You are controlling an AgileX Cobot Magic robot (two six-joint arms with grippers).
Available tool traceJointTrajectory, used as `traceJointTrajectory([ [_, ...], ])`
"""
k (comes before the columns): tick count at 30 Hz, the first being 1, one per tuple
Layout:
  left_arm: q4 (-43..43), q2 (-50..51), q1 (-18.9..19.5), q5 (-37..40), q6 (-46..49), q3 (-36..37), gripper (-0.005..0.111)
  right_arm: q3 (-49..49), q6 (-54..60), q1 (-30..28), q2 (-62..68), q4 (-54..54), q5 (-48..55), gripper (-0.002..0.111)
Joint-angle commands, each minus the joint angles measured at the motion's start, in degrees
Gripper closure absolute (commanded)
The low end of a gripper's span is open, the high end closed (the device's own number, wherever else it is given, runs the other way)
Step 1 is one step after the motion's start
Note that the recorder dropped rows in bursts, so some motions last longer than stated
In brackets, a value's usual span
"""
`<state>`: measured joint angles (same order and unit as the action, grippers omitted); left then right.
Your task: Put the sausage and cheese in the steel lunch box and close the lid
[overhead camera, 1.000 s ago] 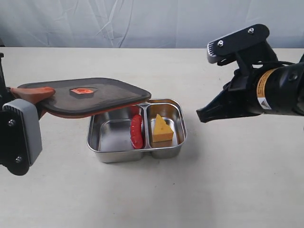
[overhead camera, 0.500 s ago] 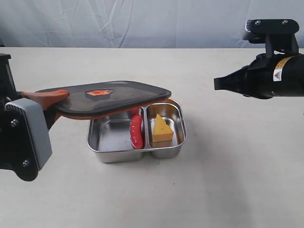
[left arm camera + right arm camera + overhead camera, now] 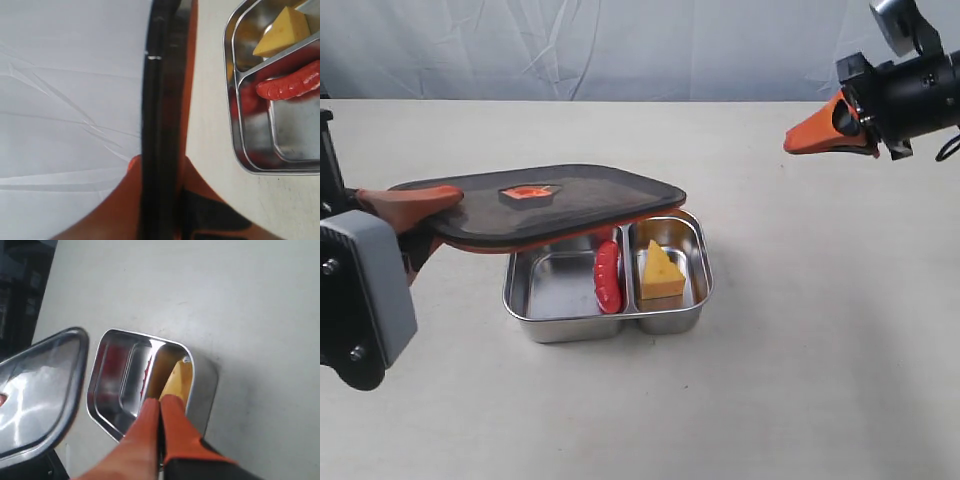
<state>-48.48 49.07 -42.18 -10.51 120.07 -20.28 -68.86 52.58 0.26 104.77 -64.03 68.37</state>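
Note:
The steel lunch box (image 3: pixel 610 330) sits open at mid-table. The red sausage (image 3: pixel 608 277) lies in its large compartment against the divider, and the yellow cheese (image 3: pixel 661 274) stands in the small one. My left gripper (image 3: pixel 415 210) is shut on the left edge of the dark lid (image 3: pixel 560 200). The lid hangs nearly level above the box's back-left part, its orange tab facing up. The left wrist view shows the lid (image 3: pixel 160 100) edge-on between the orange fingers (image 3: pixel 115 200). My right gripper (image 3: pixel 790 147) is shut and empty, high at the right, away from the box (image 3: pixel 200 390).
The beige table (image 3: pixel 800 380) runs back to a white cloth backdrop (image 3: pixel 620 40). The left arm's grey housing (image 3: pixel 365 300) stands at the front left.
The right gripper has moved level, back and to the right. The left gripper has carried the lid a little to the right, further over the box.

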Motion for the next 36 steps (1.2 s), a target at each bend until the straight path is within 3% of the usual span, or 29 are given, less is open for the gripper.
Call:
traceJointTrajectory([
  [1,0.76,-4.11,-0.37,1.46,0.49,0.09,0.106,-0.50,1.82,-1.06,6.50,-1.35,1.59,0.109],
  [6,5.05,-5.87,-0.37,5.79,0.49,0.09,0.106,-0.50,1.91,-0.19,9.60,-11.32,1.59,0.109],
  [15,19.93,-5.77,-0.37,9.55,0.49,-0.58,0.106,-0.50,-12.68,6.50,9.83,0.02,1.59,0.109],
  [21,19.64,-4.06,-0.37,6.35,0.11,-4.52,0.106,-0.60,-14.85,10.23,4.99,-1.67,1.59,0.109],
  [31,16.60,-4.30,-0.37,7.05,0.11,-2.74,0.106,-0.60,-11.02,9.78,0.71,9.62,1.59,0.109],
  [36,15.81,-4.30,-0.37,6.58,0.11,-2.74,0.106,-0.73,-13.78,9.78,0.58,2.81,1.51,0.109],
])
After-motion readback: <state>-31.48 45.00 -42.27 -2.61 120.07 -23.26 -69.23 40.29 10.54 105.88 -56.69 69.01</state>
